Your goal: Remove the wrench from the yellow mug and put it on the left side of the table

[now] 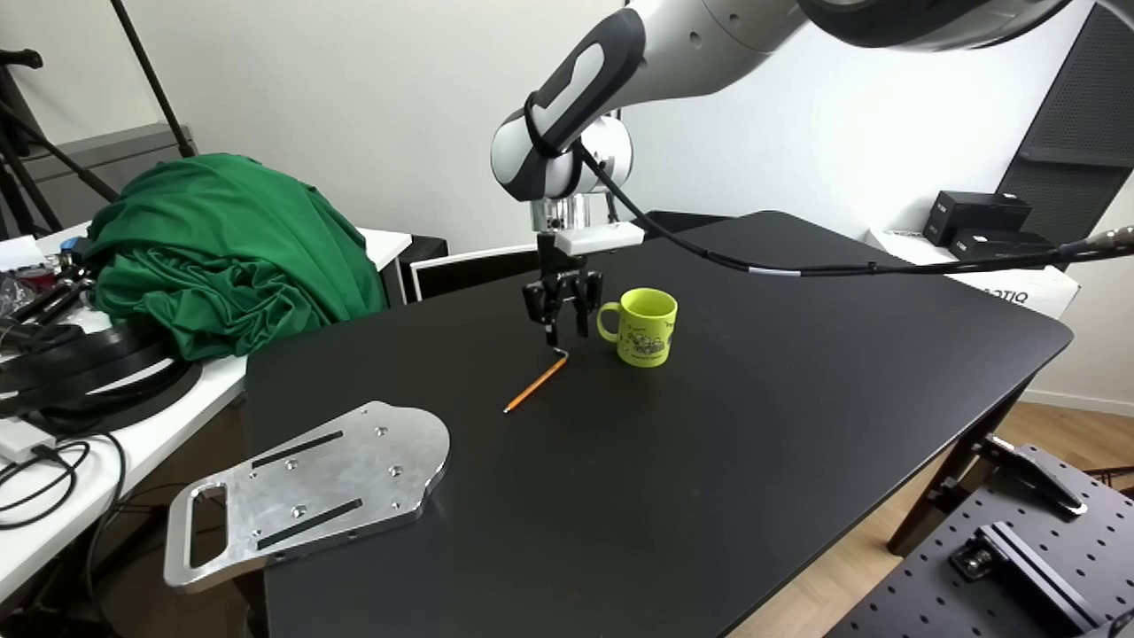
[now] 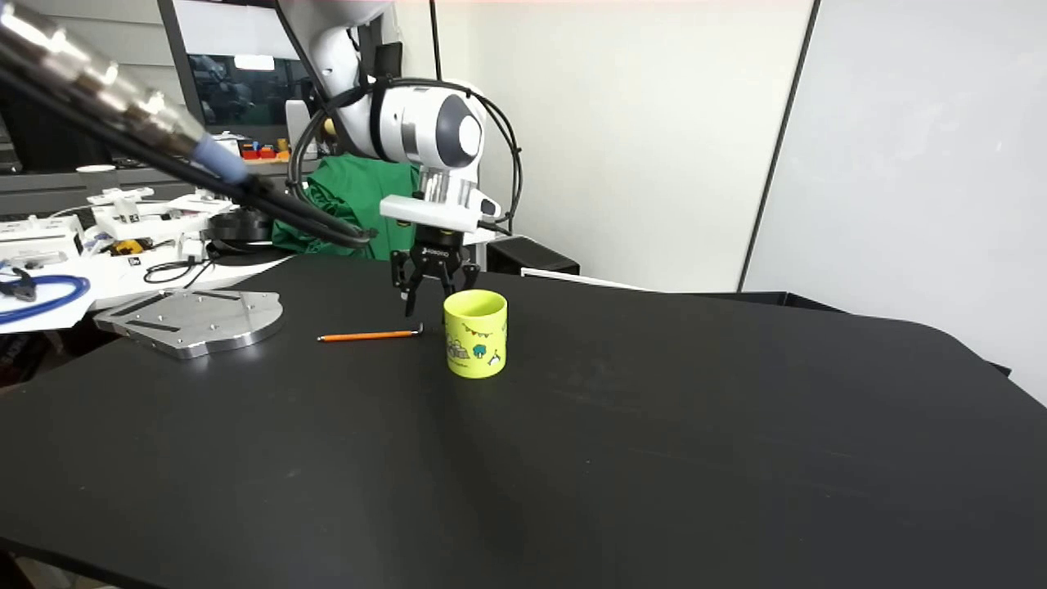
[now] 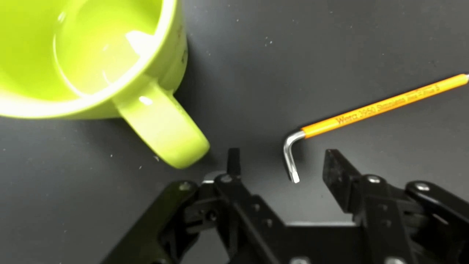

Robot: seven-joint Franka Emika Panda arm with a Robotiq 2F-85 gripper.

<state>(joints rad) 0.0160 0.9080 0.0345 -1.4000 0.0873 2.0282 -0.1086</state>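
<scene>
The wrench is a thin orange stick with a bent silver end. It lies flat on the black table [image 1: 726, 461], outside the mug, in both exterior views, as wrench [image 1: 536, 385] and wrench [image 2: 370, 335]. The yellow mug [image 1: 645, 332] stands upright beside it, also in an exterior view [image 2: 476, 352], its handle towards my gripper. My gripper [image 1: 567, 337] points down beside the handle, open and empty. In the wrist view the wrench [image 3: 381, 106] has its bent end below and between the open fingertips [image 3: 284, 163], apart from both. The mug [image 3: 166, 73] is at upper left; its visible inside holds nothing.
A flat grey metal plate [image 1: 319, 483] lies on the table, partly past its edge. A white desk with a green cloth [image 1: 239, 257] stands beside the table. A black cable [image 1: 709, 254] hangs from the arm across the view. White and black boxes [image 1: 974, 217] stand behind.
</scene>
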